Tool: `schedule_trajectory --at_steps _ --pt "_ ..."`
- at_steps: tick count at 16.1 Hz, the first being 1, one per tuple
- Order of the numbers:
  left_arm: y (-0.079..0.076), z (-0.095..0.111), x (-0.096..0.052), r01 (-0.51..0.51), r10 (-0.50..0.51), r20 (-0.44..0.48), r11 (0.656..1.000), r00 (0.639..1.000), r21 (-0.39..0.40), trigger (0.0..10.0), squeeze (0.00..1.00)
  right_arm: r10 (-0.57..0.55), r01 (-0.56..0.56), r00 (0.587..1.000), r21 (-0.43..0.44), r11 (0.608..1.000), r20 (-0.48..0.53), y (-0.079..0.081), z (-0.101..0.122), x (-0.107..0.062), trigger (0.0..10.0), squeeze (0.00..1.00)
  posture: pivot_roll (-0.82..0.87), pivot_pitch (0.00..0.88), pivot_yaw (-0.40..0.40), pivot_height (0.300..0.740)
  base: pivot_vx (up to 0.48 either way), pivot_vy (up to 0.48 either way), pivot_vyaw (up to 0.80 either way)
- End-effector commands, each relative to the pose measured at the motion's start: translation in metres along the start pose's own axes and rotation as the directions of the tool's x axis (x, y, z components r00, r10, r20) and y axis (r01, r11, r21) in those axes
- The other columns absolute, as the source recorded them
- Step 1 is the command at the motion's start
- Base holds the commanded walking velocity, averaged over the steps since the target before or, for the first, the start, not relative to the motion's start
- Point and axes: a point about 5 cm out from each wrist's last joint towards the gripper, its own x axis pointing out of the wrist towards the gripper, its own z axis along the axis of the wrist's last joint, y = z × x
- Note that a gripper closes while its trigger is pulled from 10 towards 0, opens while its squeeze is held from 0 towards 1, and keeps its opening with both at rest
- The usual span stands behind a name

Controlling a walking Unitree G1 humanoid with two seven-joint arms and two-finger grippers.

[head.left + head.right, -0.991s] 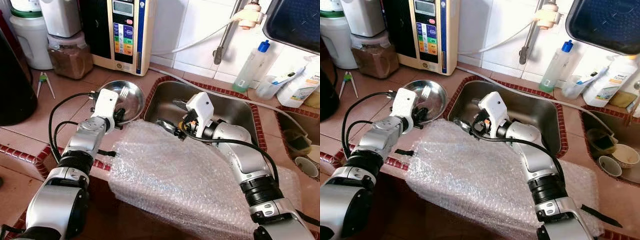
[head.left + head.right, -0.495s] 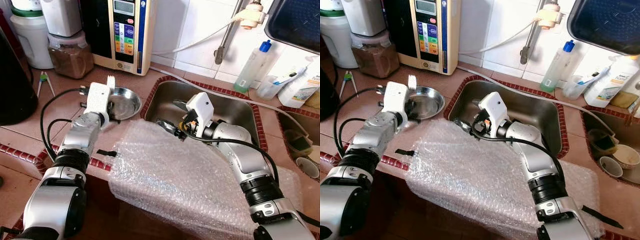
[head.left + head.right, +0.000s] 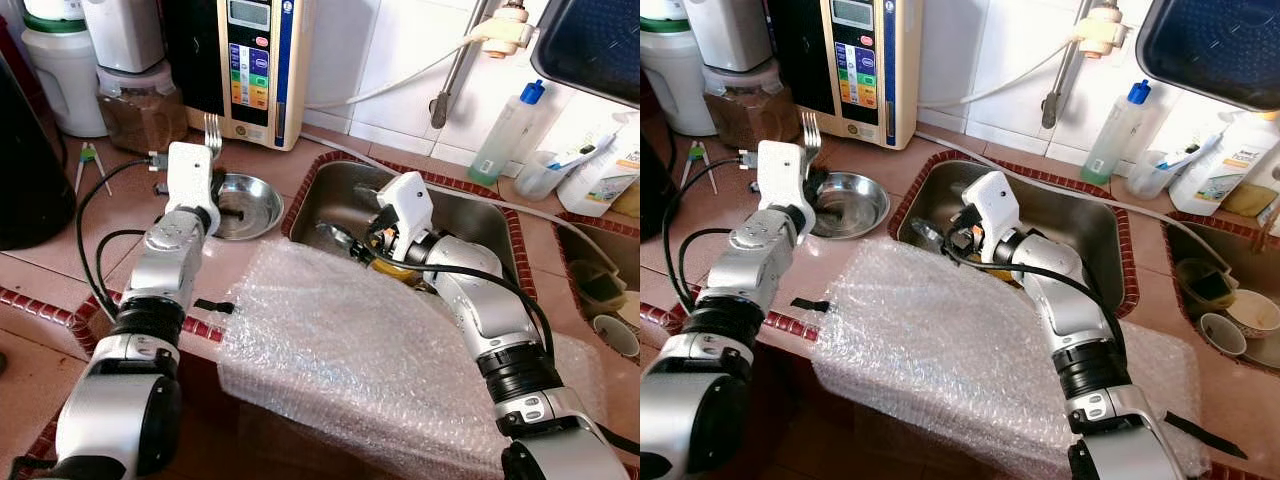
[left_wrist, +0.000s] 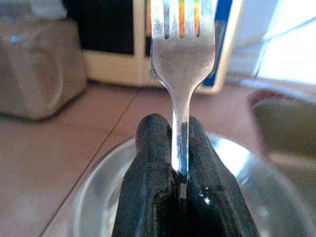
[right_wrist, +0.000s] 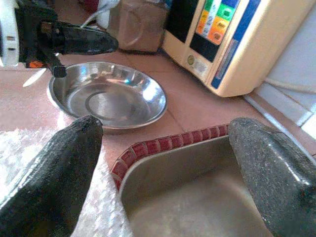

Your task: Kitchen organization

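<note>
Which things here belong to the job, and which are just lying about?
In the job: fork, clamped upright in the left gripper; steel bowl under it; sink, with the open right gripper over its near edge.

Lying about: bubble wrap, water machine, soap bottle, joined chopsticks.

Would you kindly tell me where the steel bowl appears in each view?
Left eye: steel bowl on the counter, left of the sink.
Right eye: bowl, same spot.
Left wrist: blurred rim beneath the fork.
Right wrist: upper left.
Shared landmark: water purifier.
</note>
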Motion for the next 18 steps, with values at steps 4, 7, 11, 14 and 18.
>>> schedule_trajectory --at_steps 4,7,11,14,18 --pt "-0.058 0.008 -0.009 0.283 -0.29 0.123 0.956 0.949 0.072 0.0 0.0 -0.198 0.161 0.961 0.191 0.968 0.192 -0.033 0.033 -0.004 10.0 0.0 -0.04 0.0 -0.113 0.74 0.0 0.0 0.0" --pt "-0.086 0.001 -0.014 0.359 -0.37 0.121 0.927 0.921 0.106 0.0 0.0 -0.201 0.132 0.959 0.311 0.941 0.201 -0.036 0.032 -0.007 10.0 0.0 -0.04 0.0 -0.113 0.74 0.0 0.0 0.0" --pt "-0.114 0.001 -0.022 0.443 -0.457 0.149 0.889 0.877 0.118 0.0 0.0 -0.175 0.088 0.963 0.372 0.924 0.206 -0.031 0.03 -0.004 10.0 0.0 -0.04 0.0 -0.113 0.74 0.0 0.0 0.0" --pt "-0.133 0.002 -0.027 0.493 -0.507 0.16 0.861 0.847 0.122 0.6 0.0 -0.159 0.07 0.966 0.382 0.922 0.206 -0.029 0.031 -0.001 10.0 0.0 -0.04 0.0 -0.116 0.74 0.0 0.0 0.0" --pt "-0.148 0.008 -0.034 0.539 -0.553 0.193 0.833 0.811 0.122 0.7 0.0 -0.163 0.071 0.965 0.395 0.916 0.204 -0.029 0.03 -0.001 0.0 0.0 -0.04 0.0 -0.115 0.74 0.0 0.0 0.0"
